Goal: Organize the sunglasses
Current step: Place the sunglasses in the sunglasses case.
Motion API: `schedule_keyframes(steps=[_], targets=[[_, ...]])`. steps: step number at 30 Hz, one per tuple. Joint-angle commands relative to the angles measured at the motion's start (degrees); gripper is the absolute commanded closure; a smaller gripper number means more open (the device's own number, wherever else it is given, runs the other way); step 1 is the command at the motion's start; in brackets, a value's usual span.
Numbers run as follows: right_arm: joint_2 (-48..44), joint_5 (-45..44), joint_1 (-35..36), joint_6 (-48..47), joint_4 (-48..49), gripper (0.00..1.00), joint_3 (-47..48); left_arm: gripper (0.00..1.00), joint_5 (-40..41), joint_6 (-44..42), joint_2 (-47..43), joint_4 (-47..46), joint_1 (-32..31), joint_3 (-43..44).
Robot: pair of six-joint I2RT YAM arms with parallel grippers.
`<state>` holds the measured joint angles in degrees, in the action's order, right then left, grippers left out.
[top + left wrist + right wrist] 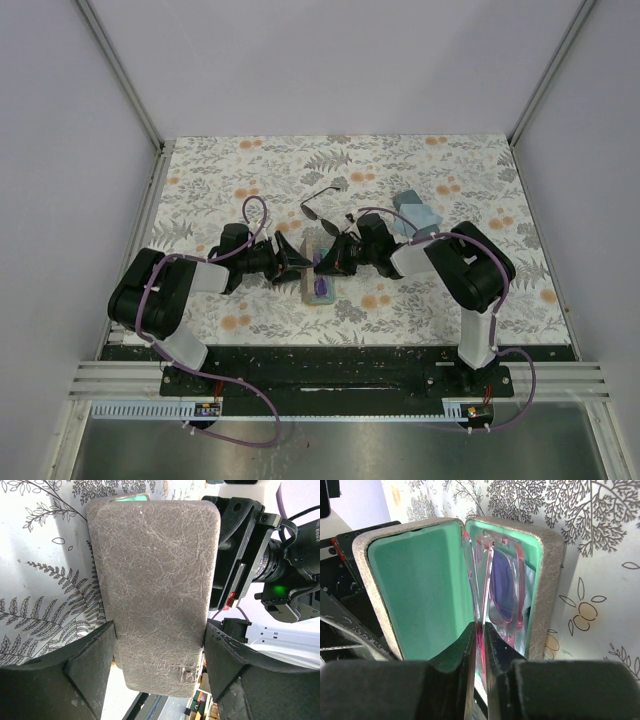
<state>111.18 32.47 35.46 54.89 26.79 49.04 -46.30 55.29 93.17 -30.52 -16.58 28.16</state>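
Table point(446, 319) cover is floral, and near its middle, somewhat closer to the near edge, is the open beige case point(155, 580) with its teal lining. My left tool point(160, 635) grasps that case across its outer shell, one finger on each side. The black wire sunglasses point(312, 209) lie loose toward the far edge, around mid-width. The purple sunglasses point(502, 585) sit inside the case, their pink frame pinched by my right tool point(480, 630).

Two pairs of sunglasses, one black wire pair point(325, 197), one purple pair point(502, 587); one beige case point(155, 580); one blue-grey object point(415, 213).
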Motion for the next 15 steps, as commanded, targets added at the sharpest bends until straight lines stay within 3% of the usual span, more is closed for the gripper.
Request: schedule_keyframes(steps=[1,10,15], targets=[[0.5,-3.4,0.4,-1.4,1.0,0.94,-0.6,0.52,-1.0,-0.9,0.2,-2.4,-0.6,0.8],[-3.9,-5.4,0.4,-3.5,-3.4,0.68,-0.4,0.52,0.2,-2.9,-0.4,1.5,-0.7,1.5],[-6.5,-6.1,0.4,-4.6,-7.3,0.59,0.7,0.52,0.4,-3.1,-0.4,2.2,-0.9,1.9]])
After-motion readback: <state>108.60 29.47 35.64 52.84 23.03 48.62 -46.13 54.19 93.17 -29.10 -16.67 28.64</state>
